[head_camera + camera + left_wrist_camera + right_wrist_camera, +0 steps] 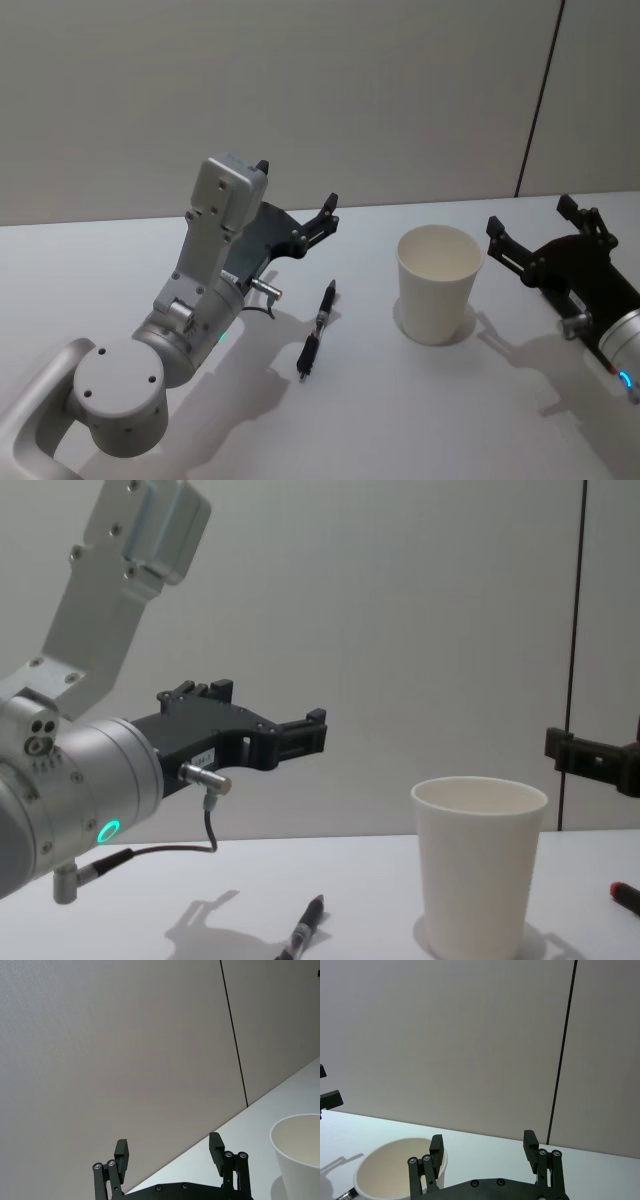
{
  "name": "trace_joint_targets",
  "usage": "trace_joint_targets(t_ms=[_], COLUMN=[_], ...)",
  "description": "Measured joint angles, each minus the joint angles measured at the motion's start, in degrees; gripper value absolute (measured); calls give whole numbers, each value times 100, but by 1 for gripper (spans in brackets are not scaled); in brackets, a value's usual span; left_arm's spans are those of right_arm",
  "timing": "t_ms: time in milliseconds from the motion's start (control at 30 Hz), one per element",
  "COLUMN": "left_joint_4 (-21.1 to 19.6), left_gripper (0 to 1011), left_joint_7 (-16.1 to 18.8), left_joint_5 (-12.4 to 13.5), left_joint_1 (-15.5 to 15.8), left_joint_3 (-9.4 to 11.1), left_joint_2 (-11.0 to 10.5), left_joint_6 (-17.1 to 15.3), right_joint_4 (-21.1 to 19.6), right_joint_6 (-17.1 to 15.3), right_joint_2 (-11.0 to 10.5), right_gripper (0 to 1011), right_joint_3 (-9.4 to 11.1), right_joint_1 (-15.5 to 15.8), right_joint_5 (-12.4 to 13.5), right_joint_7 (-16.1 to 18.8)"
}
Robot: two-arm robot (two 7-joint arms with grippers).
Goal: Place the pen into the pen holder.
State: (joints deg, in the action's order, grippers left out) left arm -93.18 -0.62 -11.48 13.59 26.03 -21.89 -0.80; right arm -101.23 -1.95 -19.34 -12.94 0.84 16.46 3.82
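A black pen (317,330) lies flat on the white table, left of the pen holder, and its tip end also shows in the chest view (305,932). The pen holder is a white paper cup (437,283) standing upright and empty (476,865). My left gripper (296,184) hovers open above the table, behind and left of the pen, with nothing between its fingers (169,1149). On the cup's right, my right gripper (530,215) is raised and open, also holding nothing (483,1142). The cup's rim (390,1170) sits just beyond the right gripper's fingers.
The white table (420,420) runs back to a plain grey wall. A small red object (625,895) lies on the table at the far right in the chest view. The left arm's large elbow housing (120,385) sits over the table's near left.
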Motion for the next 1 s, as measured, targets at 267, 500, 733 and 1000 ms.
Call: trace_joint_targets(t_ms=[267, 500, 733, 1000], left_joint_4=[0, 0, 0, 0], left_gripper=[1001, 1001, 1001, 1001], left_joint_7=[0, 0, 0, 0], left_joint_5=[0, 0, 0, 0], left_joint_1=[0, 0, 0, 0], left_joint_3=[0, 0, 0, 0], left_joint_2=[0, 0, 0, 0], left_joint_6=[0, 0, 0, 0], right_joint_4=[0, 0, 0, 0], right_joint_6=[0, 0, 0, 0], right_joint_2=[0, 0, 0, 0], right_gripper=[1001, 1001, 1001, 1001], right_joint_3=[0, 0, 0, 0], right_joint_1=[0, 0, 0, 0], right_joint_5=[0, 0, 0, 0], right_joint_7=[0, 0, 0, 0])
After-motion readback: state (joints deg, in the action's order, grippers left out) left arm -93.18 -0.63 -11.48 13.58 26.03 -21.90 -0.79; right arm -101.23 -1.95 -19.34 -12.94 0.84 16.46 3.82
